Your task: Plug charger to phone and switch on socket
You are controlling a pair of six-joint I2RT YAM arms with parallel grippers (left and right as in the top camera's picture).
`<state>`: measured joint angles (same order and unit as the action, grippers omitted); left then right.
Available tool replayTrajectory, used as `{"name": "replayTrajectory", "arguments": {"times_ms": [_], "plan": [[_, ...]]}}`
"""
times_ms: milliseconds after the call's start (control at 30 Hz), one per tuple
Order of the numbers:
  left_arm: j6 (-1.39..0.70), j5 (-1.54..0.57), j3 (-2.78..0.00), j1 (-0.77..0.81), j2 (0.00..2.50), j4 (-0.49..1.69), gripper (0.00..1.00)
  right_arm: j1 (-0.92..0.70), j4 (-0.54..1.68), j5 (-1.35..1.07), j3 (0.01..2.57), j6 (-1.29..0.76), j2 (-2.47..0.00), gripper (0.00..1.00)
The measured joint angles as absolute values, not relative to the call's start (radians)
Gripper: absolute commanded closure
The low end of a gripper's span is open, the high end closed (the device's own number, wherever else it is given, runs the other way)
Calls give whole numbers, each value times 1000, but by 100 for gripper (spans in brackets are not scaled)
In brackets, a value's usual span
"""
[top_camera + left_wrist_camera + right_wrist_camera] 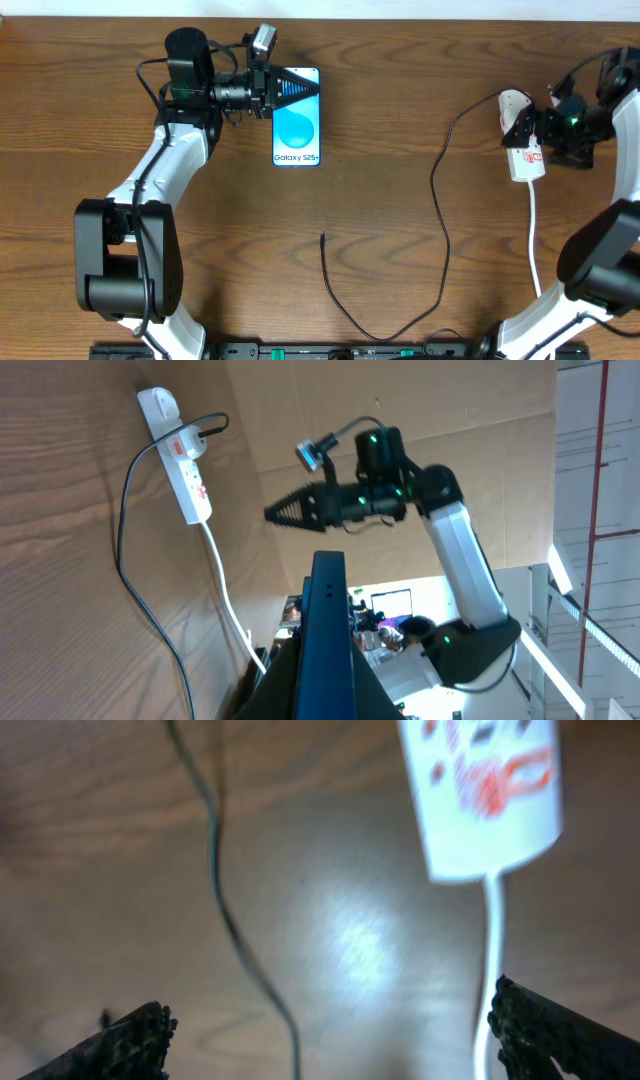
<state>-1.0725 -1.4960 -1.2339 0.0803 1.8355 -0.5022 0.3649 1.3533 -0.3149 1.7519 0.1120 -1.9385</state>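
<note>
The left gripper was clamped on the top end of the phone at upper centre. The right gripper stood wide over the socket at upper right, and the charger trailed down mid-frame.

We read "Galaxy S25+" in dark letters at the bottom of the blue screen of the phone. Red marks on the socket, far right of it, are too blurred to read.

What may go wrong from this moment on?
1. The left fingers hold the phone only at its top end; it may slip or turn.
2. The charger has its tip lying loose, apart from the phone; so thin, it may be hard to grasp.
3. The right fingers, open by the socket, may catch the charger.
</note>
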Motion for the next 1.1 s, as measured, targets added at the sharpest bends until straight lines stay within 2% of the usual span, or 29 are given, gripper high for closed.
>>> {"name": "replayTrajectory", "arguments": {"times_ms": [433,1100], "plan": [[-1073,-1496,-1234,80,1835,-502,93,397,1062,-282,1789,136,-2039,1],[-1073,-1496,-1234,80,1835,-502,93,415,962,-323,1800,141,-2115,1]]}}
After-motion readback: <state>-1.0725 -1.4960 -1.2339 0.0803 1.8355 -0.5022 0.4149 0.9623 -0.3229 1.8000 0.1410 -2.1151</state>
